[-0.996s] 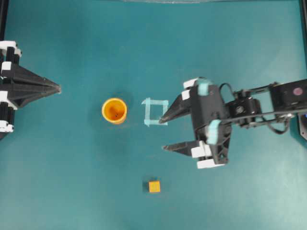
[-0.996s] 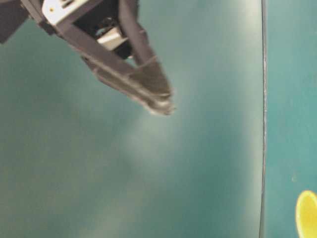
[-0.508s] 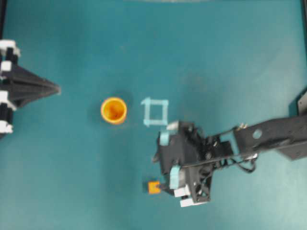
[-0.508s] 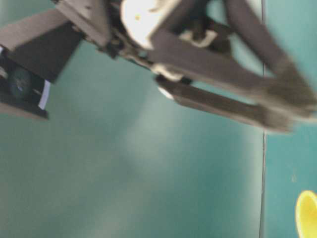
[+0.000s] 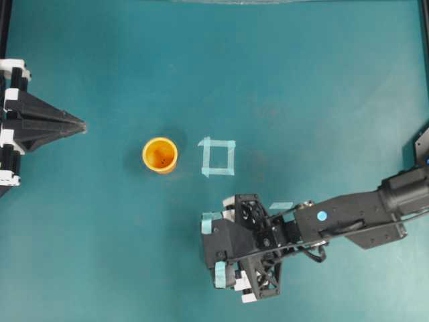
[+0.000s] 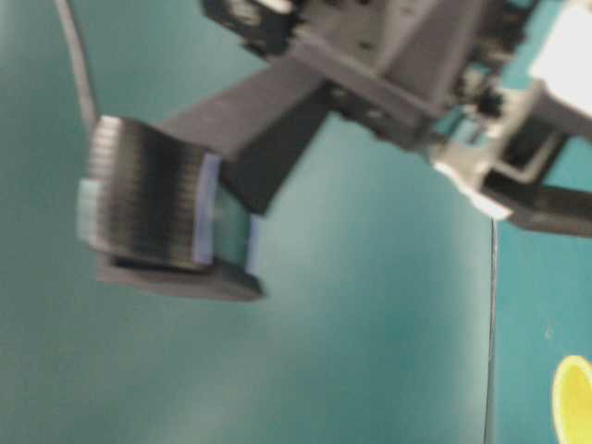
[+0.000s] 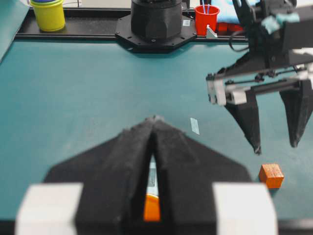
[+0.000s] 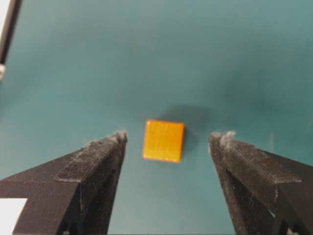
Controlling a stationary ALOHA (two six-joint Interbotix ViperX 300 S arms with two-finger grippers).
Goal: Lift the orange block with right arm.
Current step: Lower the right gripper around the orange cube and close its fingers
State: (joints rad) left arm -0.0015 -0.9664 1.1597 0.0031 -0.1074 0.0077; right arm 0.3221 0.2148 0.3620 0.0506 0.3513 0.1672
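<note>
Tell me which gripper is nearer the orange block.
Right. The right gripper hangs open directly above the orange block, fingers either side, not touching. The left gripper sits shut at the table's far left edge, beyond the cup.

Left gripper [image 7: 152,147] fingers pressed together, foreground. Orange cup [image 7: 152,207] glimpsed through slit. Right gripper [image 7: 274,147] spread apart, tips pointing down, raised above orange block [image 7: 271,175]. Block on teal table [image 7: 73,107], untouched. Red cup [image 7: 206,19], yellow cup [image 7: 48,13] far behind.
</note>
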